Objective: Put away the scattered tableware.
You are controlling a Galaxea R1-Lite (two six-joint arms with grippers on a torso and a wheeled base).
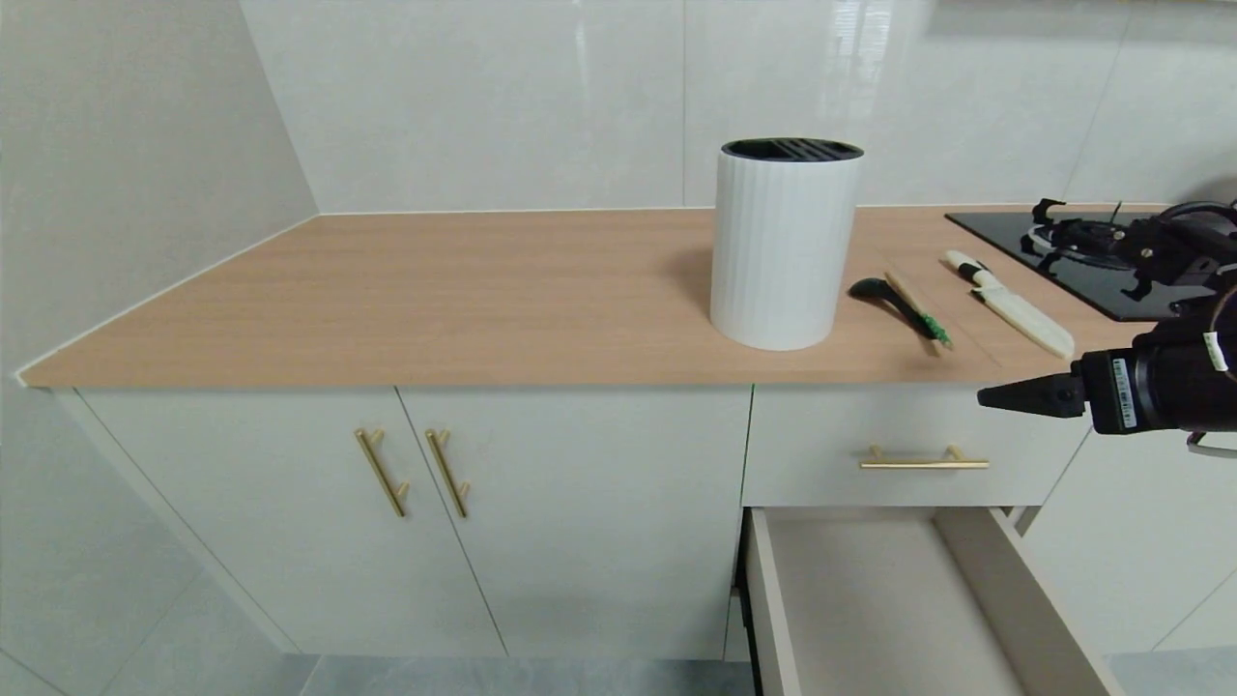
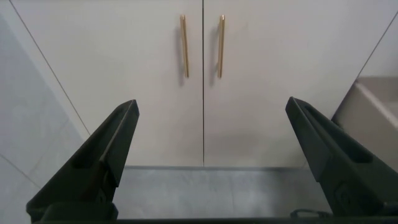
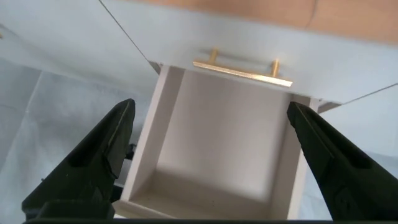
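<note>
1. Black spoon (image 1: 881, 293), wooden chopsticks with green tips (image 1: 916, 307) and cream-coloured knife (image 1: 1013, 307) lie on the wood-grain countertop (image 1: 483, 290), right of the white ribbed cylindrical holder (image 1: 785, 246).
2. Right gripper (image 3: 209, 109): fingers spread, empty, above the open white drawer (image 3: 146, 149).
3. Left gripper (image 2: 211, 104): fingers spread, empty, facing the white cabinet doors (image 2: 249, 93).
</note>
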